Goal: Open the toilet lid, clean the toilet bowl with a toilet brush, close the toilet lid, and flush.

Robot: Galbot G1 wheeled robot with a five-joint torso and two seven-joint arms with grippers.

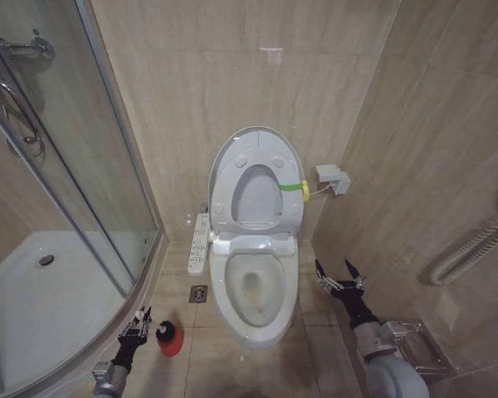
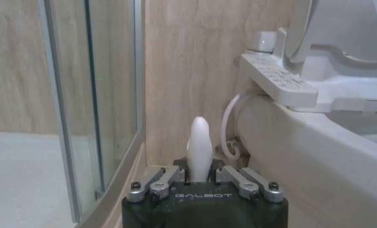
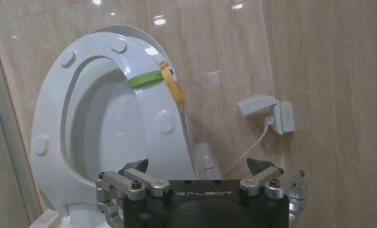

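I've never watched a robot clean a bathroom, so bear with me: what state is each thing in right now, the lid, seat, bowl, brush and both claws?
toilet lid: raised, upright at the wall.
seat: raised too, against the lid.
toilet bowl: uncovered, brownish stain inside.
toilet brush: handle pinched by the left gripper, head at the mouth of the red holder.
right gripper: open, empty, beside the bowl.

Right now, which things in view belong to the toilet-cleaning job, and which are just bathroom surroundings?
Job:
toilet lid, raised with the seat
toilet bowl, stained inside
toilet brush, handle in the left gripper
red holder
right gripper, open beside the bowl

Surroundings:
shower enclosure
wall socket
floor drain
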